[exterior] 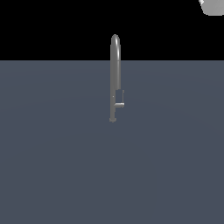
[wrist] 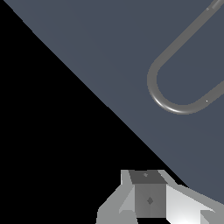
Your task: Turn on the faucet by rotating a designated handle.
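In the exterior view the faucet [exterior: 115,74] stands upright near the middle of the grey bench [exterior: 52,166], its rounded top rising above the bench's far edge. The handle [exterior: 120,101] juts from its lower part toward the exterior view's right. A pale bit of the robot shows in the upper right corner. In the wrist view the faucet [wrist: 168,98] appears as a curved grey loop over the bench [wrist: 109,43]. The hand [wrist: 151,199] is well apart from it, holding nothing; how far open it is, I cannot tell.
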